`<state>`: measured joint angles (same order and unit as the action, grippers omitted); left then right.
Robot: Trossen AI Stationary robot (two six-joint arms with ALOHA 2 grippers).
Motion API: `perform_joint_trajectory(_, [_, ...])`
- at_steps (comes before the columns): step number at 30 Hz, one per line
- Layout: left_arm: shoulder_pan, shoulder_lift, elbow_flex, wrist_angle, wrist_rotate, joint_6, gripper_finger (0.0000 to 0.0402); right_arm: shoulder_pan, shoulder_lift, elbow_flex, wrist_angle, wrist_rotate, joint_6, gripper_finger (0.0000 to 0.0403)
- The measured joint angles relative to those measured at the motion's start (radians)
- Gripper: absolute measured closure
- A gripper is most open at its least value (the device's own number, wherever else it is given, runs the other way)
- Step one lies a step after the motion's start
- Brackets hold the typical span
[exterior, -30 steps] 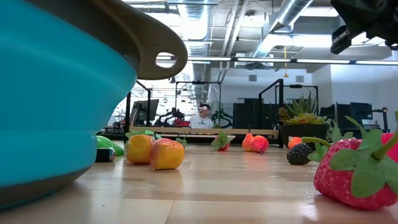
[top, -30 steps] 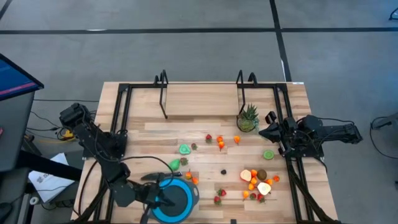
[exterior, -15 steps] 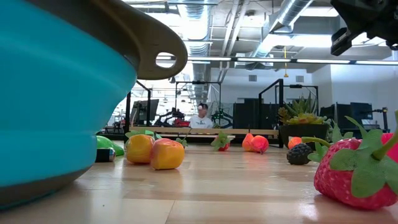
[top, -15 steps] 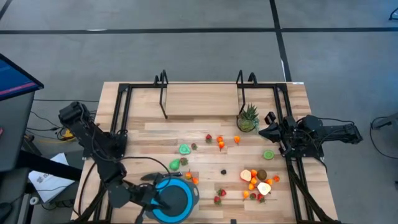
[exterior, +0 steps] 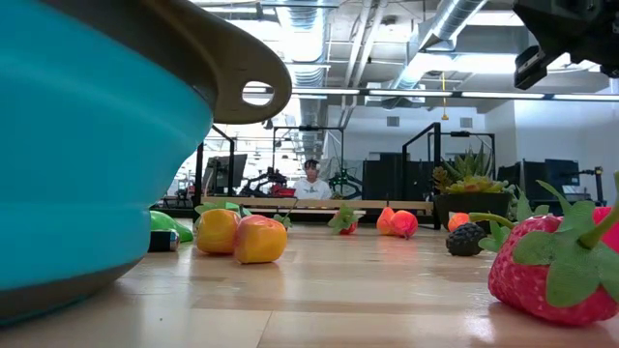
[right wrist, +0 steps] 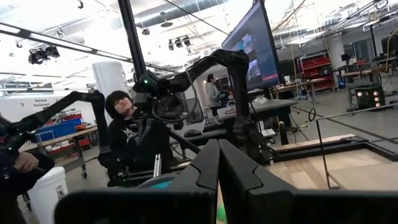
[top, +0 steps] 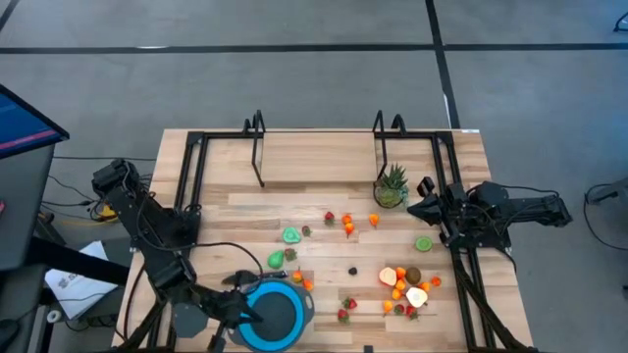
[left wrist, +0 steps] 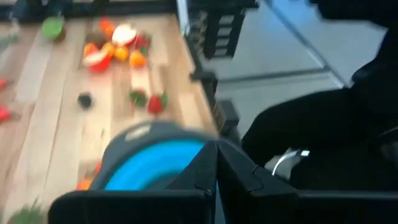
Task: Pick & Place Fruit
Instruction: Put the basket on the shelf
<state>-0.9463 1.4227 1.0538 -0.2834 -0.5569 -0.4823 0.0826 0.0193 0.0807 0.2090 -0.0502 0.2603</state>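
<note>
Small toy fruit lies scattered on the wooden table. A cluster with peach halves [top: 404, 287] and a kiwi [top: 413, 276] is at the right, with a lime [top: 423, 244] beyond it. Strawberries [top: 345, 314] and orange pieces [top: 348, 227] lie mid-table, and a green pear [top: 277, 259] lies left of centre. My left gripper [top: 257, 316] [left wrist: 216, 146] is shut with nothing seen between its fingers. It hovers over the blue bowl [top: 285, 319] at the near edge. My right gripper [top: 412, 209] [right wrist: 217, 146] is shut and waits raised at the right.
A spiky green potted plant [top: 392, 186] stands at the far right, close to my right gripper. A black metal frame [top: 257, 147] runs along the table's far part and sides. The low view has the bowl [exterior: 87, 145] filling the left and a strawberry [exterior: 551, 271] close at the right.
My left gripper has drawn back a little toward the table's left edge, its fingers tipping up from a steep downward slant toward level. It stays shut. The fruit and bowl have not moved.
</note>
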Motion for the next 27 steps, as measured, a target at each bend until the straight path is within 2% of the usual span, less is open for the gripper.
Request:
perform_joint_trajectory(4, [0.0, 0.0, 0.0, -0.099, 0.031, -0.127, 0.0401, 0.0, 0.0, 0.0, -0.025, 0.005, 0.039, 0.0403])
perform_joint_trajectory(7, [-0.001, 0.001, 0.0, -0.101, 0.095, -0.197, 0.0401, 0.0, 0.0, 0.0, -0.057, 0.039, 0.085, 0.0403])
perform_joint_trajectory(11, [-0.003, 0.008, 0.0, -0.076, 0.118, -0.274, 0.0401, 0.0, 0.0, 0.0, -0.115, 0.087, 0.104, 0.0403])
perform_joint_trajectory(17, [-0.003, 0.076, 0.001, 0.103, 0.118, -0.234, 0.0401, 0.0, 0.0, 0.0, -0.142, 0.138, 0.099, 0.0403])
perform_joint_trajectory(21, [-0.004, 0.15, 0.044, 0.104, 0.121, -0.234, 0.0401, 0.0, 0.0, 0.0, -0.142, 0.137, 0.1, 0.0403])
perform_joint_trajectory(27, [-0.012, 0.257, 0.192, 0.092, 0.162, -0.183, 0.0401, 0.015, 0.0, 0.0, -0.142, 0.13, 0.1, 0.0403])
